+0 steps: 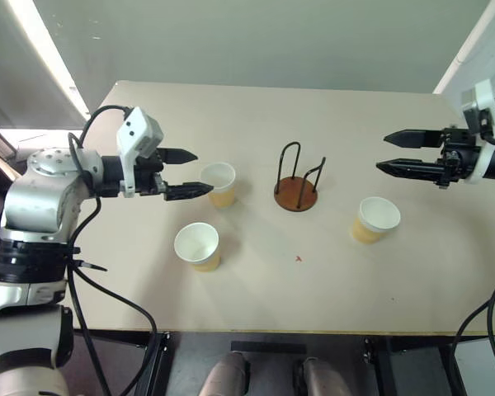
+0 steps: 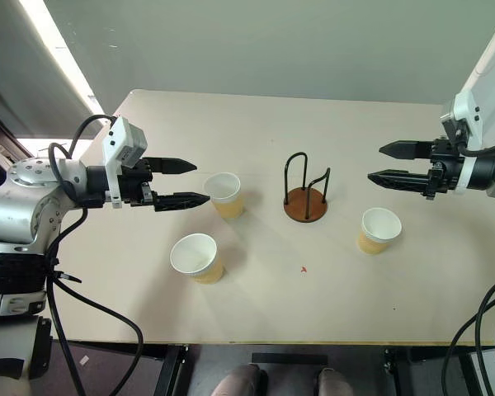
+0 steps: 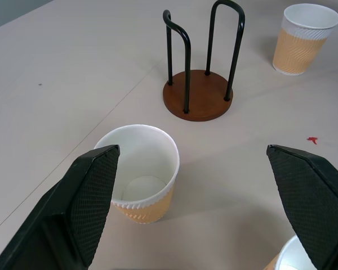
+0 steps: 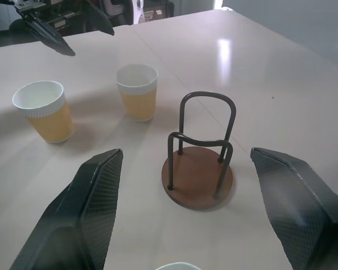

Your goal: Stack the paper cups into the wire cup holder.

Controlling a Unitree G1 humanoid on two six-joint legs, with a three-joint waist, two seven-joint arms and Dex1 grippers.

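On the pale table [image 1: 256, 305], the wire cup holder [image 1: 296, 188] is taken as the landmark; it is seen standing upright near the middle, a round reddish-brown base with two black wire loops rising from it, and nothing is held inside it. Nearest the table's front edge, one of the paper cups [image 1: 198, 246] is found upright, in front of the holder and well off to its left; its white inside is shown empty. A small red mark [image 1: 298, 258] is seen on the tabletop in front of the holder, near it. A second cup [image 1: 374, 219] is placed upright to the holder's right and slightly in front of it, near but apart from it. A third cup [image 1: 219, 184] is set upright to the holder's left, about level with it and apart from it. The left gripper [image 1: 196, 173] is held above the table to the left of the holder, just beside the third cup; its fingers are spread wide and nothing is grasped; no fingertip touches that cup's rim. The right gripper [image 1: 381, 153] is held above the table to the right of the holder and slightly behind it, well apart from it, pointed towards it; its fingers are likewise parted and nothing is gripped.
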